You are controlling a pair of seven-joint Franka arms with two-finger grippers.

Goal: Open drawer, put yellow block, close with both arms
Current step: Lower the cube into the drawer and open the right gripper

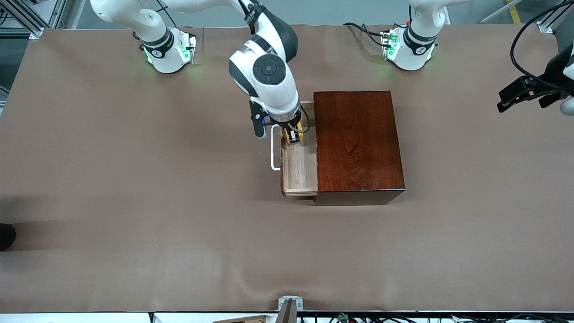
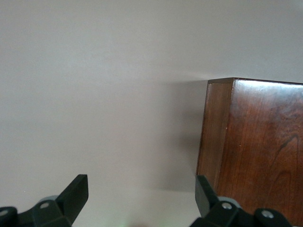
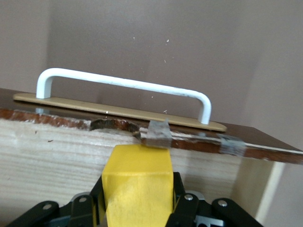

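The mahogany box (image 1: 358, 143) stands mid-table. Its drawer (image 1: 298, 168) is pulled open toward the right arm's end, showing the pale wood tray and the white handle (image 1: 274, 152). My right gripper (image 1: 293, 133) is down in the tray's end farther from the front camera, shut on the yellow block (image 1: 299, 131). In the right wrist view the block (image 3: 137, 175) sits between the black fingers (image 3: 177, 189), just inside the drawer front with its handle (image 3: 123, 85). My left gripper (image 1: 524, 92) waits open at the left arm's end of the table. The left wrist view shows its fingers (image 2: 73, 194) wide apart beside the box (image 2: 255, 146).
The brown cloth (image 1: 134, 188) covers the whole table. A metal clamp (image 1: 290, 305) sits on the table edge nearest the front camera. A dark object (image 1: 6, 235) pokes in at the right arm's end. Cables (image 1: 363, 29) lie near the left arm's base.
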